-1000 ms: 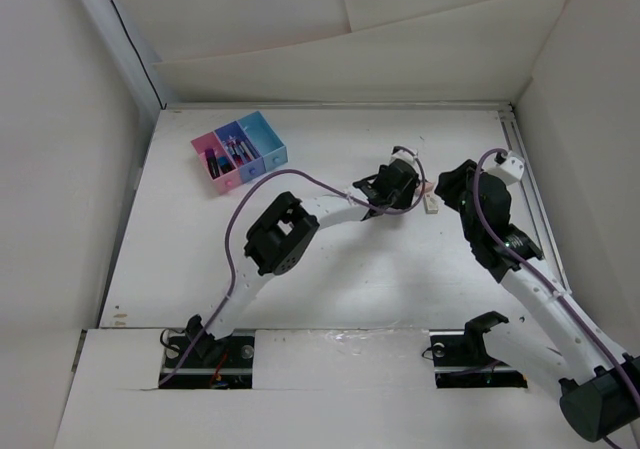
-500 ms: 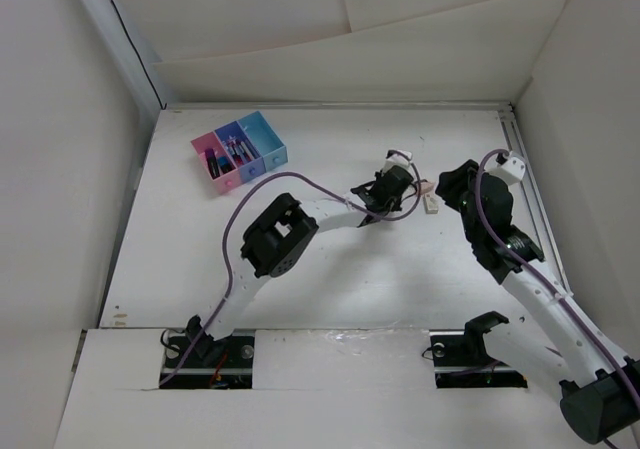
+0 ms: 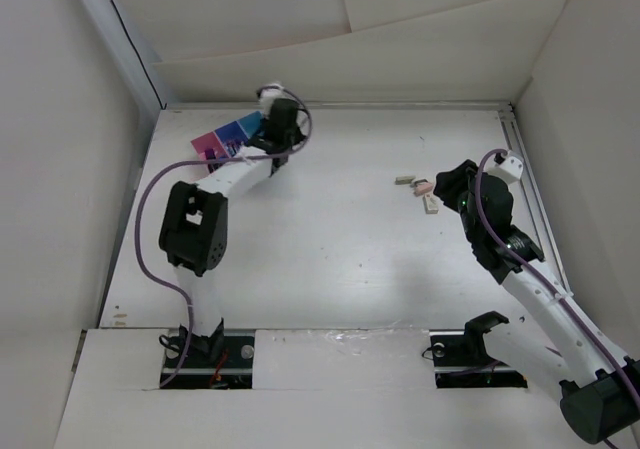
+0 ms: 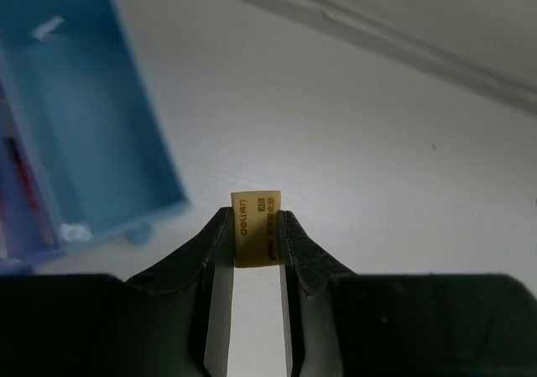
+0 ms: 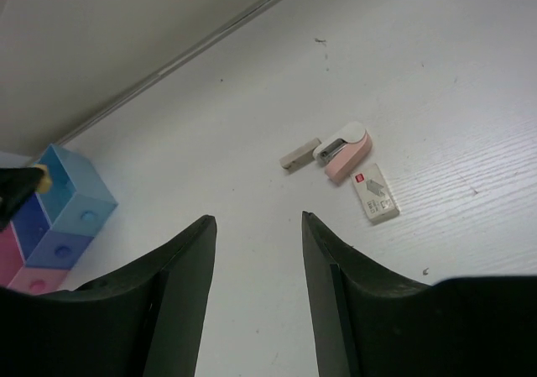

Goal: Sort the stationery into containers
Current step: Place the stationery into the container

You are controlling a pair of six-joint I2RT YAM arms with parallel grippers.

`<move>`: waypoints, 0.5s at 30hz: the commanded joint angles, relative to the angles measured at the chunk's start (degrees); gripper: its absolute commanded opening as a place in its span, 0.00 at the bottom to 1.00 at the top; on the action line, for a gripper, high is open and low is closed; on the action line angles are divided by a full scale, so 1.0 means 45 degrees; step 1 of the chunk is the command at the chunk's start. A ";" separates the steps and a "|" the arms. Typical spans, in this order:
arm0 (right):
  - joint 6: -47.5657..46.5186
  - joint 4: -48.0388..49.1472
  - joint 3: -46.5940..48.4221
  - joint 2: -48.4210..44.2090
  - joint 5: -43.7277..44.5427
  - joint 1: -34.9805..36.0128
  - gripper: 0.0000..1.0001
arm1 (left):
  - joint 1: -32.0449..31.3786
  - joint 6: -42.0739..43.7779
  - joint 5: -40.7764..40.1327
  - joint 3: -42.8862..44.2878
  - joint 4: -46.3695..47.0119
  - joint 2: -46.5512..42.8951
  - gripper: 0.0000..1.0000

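Eraser [image 4: 258, 240], tan with small print, pinched upright between the fingers of left gripper [image 4: 256, 226], jaws narrowed to its width. Held over bare table [image 4: 377, 167], just beside blue box [image 4: 84, 125], outside its end wall. Two tiny white bits inside that box, one near each end. Thin red pen [image 4: 23, 188] in the next box along, at the picture's edge. Boxes [image 3: 212, 143] joined in a row, pink, purple, blue, set askew near the far left corner, close to back wall [image 3: 350, 59] and left wall [image 3: 60, 169].

Right gripper [image 5: 256, 222] about half open, nothing between its fingers, hovering over the right half of the table. Ahead of it, three loose pieces close together: grey piece [image 5: 300, 154] end to end with pink piece [image 5: 344, 149], white piece [image 5: 375, 192] just beside.

White tabletop, pale walls on three sides, rail [image 3: 525, 169] along the right edge. Wide stretch of open table between boxes and loose pieces.
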 commanded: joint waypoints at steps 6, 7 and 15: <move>-0.0150 0.0528 0.0375 -0.0091 -0.0324 0.0140 0.51 | 0.3561 -0.1637 0.1133 0.1789 -0.1876 0.0078 0.00; -0.0150 0.0528 0.0375 -0.0091 -0.0324 0.0256 0.51 | 0.3679 -0.1521 0.1132 0.2005 -0.2013 0.0409 0.00; -0.0150 0.0645 0.0375 0.0182 -0.0441 0.0257 0.51 | 0.3680 -0.0876 0.0507 0.2750 -0.2307 0.1153 0.00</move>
